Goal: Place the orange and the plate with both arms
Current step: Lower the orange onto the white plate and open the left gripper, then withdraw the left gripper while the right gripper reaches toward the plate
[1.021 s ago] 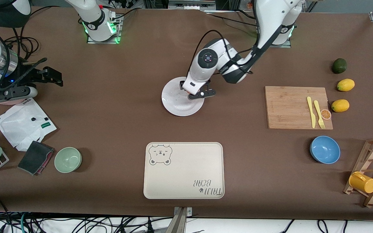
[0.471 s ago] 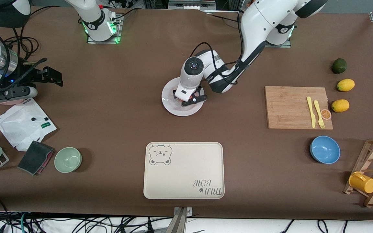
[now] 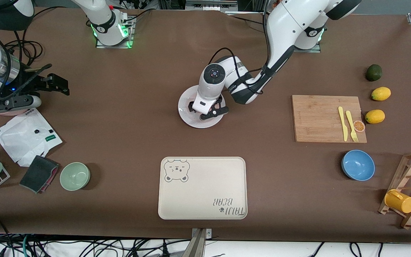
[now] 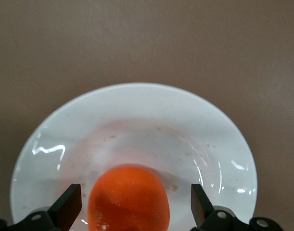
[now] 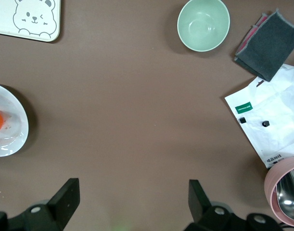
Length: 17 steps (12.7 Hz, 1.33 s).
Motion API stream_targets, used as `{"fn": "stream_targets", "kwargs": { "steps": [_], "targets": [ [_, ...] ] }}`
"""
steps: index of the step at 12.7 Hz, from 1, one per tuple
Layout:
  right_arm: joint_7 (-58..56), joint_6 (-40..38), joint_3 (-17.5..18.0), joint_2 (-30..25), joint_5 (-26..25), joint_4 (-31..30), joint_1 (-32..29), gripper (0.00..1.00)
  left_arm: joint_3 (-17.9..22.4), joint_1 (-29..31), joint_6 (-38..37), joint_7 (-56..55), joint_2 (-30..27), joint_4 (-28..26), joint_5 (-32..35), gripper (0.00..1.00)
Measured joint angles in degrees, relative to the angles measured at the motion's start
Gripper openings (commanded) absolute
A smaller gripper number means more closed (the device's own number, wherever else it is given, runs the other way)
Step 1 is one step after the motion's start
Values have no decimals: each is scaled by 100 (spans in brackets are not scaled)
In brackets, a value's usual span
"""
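At the centre of the front view, slightly above the middle, the round glossy white plate (image 3: 200,112) lies on the brown table (image 3: 134,125), and the left gripper (image 3: 208,110) hangs low over it. Its wrist view shows the small round bright orange fruit (image 4: 128,197) resting on the plate's (image 4: 137,120) shallow well, between the two black fingers (image 4: 67,204), which stand spread wide on either side without touching it. Lower in the front view, nearer the camera, sits a cream rectangular tray (image 3: 202,188) printed with a bear face and short lines of dark lettering, seen upside down. At the upper left edge of that view the right gripper (image 3: 54,84) waits over the table near a white paper pouch with a green label (image 3: 27,135); its fingers (image 5: 65,199) are also parted, and the writing on that label is too small to read.
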Motion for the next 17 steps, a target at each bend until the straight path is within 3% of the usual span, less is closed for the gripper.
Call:
{"fn": "stream_targets", "kwargs": {
  "steps": [3,6,12,17],
  "targets": [
    [0,0,0,2,0,-1,0,100,0,249,-823,533,-443,179,1,100],
    [5,0,12,2,1,-1,8,100,1,699,-1806,1831,-1019,205,1,100],
    [294,-1,77,5,2,-2,318,100,3,2103,-3189,5129,-2056,258,-31,100],
    [452,36,90,219,128,-77,581,100,5,3380,-4563,7172,-2777,747,-772,100]
  ]
}}
